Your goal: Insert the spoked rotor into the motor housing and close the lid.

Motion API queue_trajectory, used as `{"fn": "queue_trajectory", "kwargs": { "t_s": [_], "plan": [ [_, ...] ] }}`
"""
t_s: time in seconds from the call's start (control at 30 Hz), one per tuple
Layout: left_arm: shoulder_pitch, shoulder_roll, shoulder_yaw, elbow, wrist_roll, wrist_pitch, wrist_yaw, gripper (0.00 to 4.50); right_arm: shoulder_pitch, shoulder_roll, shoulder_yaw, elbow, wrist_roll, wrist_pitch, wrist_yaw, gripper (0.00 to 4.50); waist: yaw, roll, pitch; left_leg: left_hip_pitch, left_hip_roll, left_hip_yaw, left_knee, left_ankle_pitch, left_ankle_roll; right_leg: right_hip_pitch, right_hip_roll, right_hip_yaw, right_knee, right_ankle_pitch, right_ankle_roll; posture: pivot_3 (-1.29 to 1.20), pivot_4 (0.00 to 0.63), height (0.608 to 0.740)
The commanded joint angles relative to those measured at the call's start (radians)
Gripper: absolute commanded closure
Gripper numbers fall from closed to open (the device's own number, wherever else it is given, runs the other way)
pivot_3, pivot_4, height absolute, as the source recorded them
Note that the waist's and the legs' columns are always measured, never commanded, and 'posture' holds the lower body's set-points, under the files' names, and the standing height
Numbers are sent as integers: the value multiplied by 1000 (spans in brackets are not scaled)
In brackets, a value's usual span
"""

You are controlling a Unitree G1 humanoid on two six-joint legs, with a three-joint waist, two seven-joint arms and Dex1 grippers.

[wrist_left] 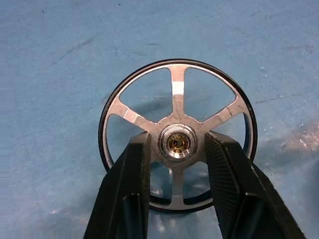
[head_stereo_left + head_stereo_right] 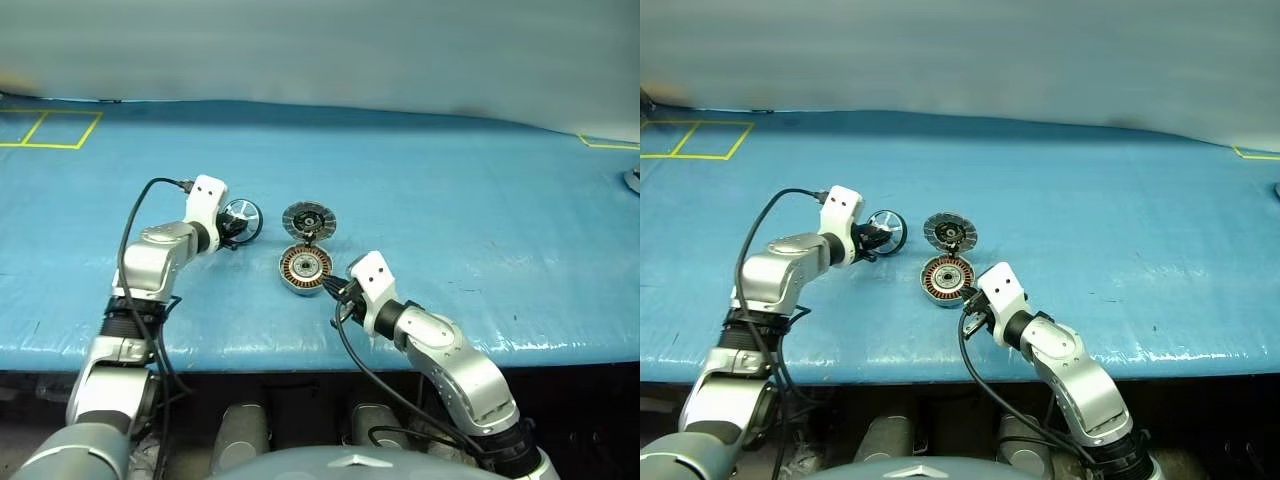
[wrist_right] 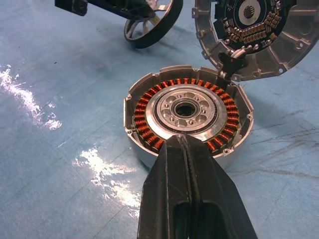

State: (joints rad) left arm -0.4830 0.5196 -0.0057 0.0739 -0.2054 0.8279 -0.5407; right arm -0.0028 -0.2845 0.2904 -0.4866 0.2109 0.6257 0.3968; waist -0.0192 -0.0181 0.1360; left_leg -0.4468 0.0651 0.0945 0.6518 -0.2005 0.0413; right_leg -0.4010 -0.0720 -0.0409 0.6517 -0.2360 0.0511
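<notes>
Between left pincer [image 1: 177,164] fingers, spoked rotor [image 1: 177,134].

You see silver arms with white wrist housings, looping black cables, and black left gripper fingers [image 1: 129,194] textured like carbon weave.

**What the frames kept from us**

We lost the lower rim of the rotor [image 1: 177,134] behind the left gripper's [image 1: 177,149] fingers [image 1: 127,194], which were themselves cut by the wrist picture's edge. The lid [image 3: 249,37] ran off the right wrist picture, so we saw part of its inner face only. The right gripper [image 3: 185,144] covered the near rim of the housing [image 3: 187,112]; whether it touched the rim we could not tell. At the head view's right edge a pale object [image 2: 633,180] was cut off and too small to name.
</notes>
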Motion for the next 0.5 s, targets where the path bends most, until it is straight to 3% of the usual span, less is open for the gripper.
{"fn": "queue_trajectory", "kwargs": {
  "t_s": [0.03, 0.2, 0.5],
  "plan": [
    [61, 100, 38, -171, -66, -1, -125, 3206, 50, 9, -60, -44, 53, -98, 35, 4500, 2, 0, 0, 0, 2, 0, -1, 0, 0, -1, 0, 0, 0, -2, -2, 0, 150, 740],
    [162, 214, 13, -335, -124, -35, -257, 3206, 147, 39, -104, 18, 71, -245, 48, 4500, 10, 0, 1, -1, 2, 1, -2, 0, -1, -7, -3, -1, -1, -3, -4, 0, 150, 740],
    [69, 177, -108, -424, -166, -35, -326, 3206, 221, 78, -105, 162, 38, -429, 49, 4500, 9, 1, 1, -1, 0, 3, -1, -1, -3, -7, -5, -1, -1, -2, -2, 0, 150, 740]
  ]
}}
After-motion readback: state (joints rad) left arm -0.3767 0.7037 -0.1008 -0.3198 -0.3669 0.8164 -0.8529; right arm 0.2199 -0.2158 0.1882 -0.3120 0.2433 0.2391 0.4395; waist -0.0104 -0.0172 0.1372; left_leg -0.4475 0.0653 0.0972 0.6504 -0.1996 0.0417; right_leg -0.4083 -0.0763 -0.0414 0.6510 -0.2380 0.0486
